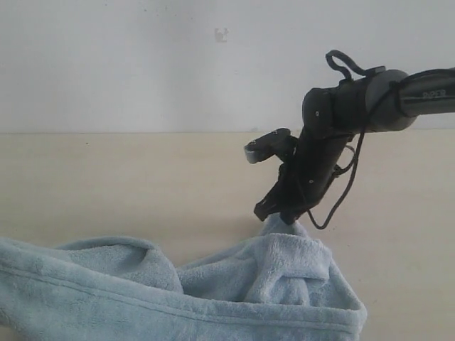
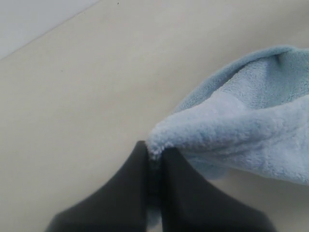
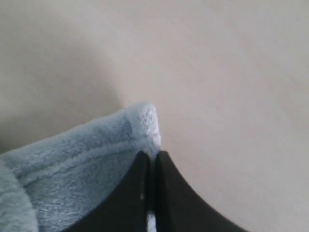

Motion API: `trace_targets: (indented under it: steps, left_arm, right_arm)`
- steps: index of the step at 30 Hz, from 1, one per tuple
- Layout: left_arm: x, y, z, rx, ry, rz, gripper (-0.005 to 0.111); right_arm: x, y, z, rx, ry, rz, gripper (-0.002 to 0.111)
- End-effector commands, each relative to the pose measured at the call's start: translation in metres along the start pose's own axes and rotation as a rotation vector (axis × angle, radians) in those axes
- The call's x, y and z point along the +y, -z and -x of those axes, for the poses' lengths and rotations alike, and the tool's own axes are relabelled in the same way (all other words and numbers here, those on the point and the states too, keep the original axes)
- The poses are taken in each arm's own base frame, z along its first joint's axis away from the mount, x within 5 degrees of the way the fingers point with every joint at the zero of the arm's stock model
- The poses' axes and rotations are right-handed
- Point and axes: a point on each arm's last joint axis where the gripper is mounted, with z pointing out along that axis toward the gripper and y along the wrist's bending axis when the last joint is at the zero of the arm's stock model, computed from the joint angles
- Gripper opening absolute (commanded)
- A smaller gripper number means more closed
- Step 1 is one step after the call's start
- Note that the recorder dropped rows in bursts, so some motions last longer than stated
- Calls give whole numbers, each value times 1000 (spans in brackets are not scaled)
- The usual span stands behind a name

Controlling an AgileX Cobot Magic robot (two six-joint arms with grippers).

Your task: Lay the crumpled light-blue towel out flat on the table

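R arm (image 1: pixel 320 156) comes in from 3 o'clock in the ext. view and angles down toward 7 o'clock. Its tips meet the towel (image 1: pixel 270 284) at a small raised peak just right of ctr. The rest of the towel lies crumpled along the 6 o'clock edge of that view, from approx. 8 to 5 o'clock, w/ soft folds and a stitched hem line along its near side. It sits on the pale desk (image 1: pixel 106 185), and the wall (image 1: pixel 142 64) fills 12 o'clock. In the R wrist view the right jaws are pressed together, pinching a hemmed corner of the towel right at the tips. In the L wrist view the left jaws are likewise closed on a plush edge of the towel; the cloth trails away from the tips, w/ bare desk beside it.
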Motion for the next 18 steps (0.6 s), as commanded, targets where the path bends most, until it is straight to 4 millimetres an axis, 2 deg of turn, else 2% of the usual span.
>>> trace_targets:
  steps: [1,5,9,15,18]
  left_arm:
    - [6,1,0,-20,42,66,4]
    - [7,1,0,-21,52,73,4]
    - [7,1,0,-21,52,73,4]
    - [7,1,0,-16,52,74,4]
    - [7,3,-1,-17,73,73,4]
  right_arm:
    - [-35,26,-12,6,-125,-66,0]
    - [-59,74,-30,-62,-190,-116,0]
    - [-72,128,-56,-146,-249,-170,0]
    - [-67,198,-100,-255,-317,-264,0]
    - [-62,222,-118,-287,-335,-303,0]
